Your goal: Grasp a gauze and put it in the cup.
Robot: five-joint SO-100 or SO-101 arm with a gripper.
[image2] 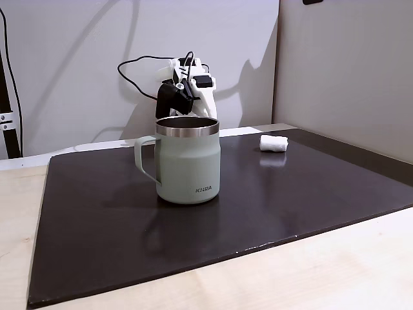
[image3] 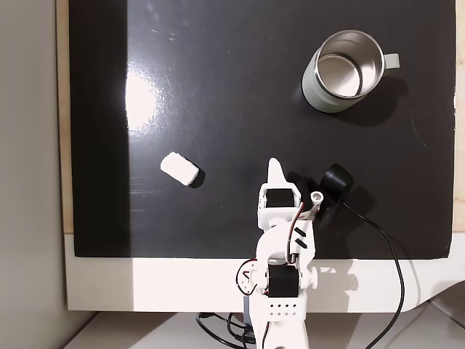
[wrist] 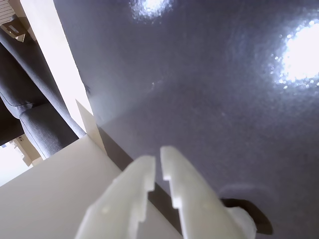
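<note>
My white pincer, fingers nearly together and empty, hangs near the small white gauze roll lying on the black mat, well apart from the sage-green steel-rimmed mug; approaching unopened, I'd likely knock the roll away.

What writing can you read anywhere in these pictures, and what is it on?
"KHRA", as best it reads: small dark letters low on the front of the green mug in a fixed view; they are tiny, so the spelling is uncertain.
No other writing can be read on the gauze roll, the dark mat or the arm.
</note>
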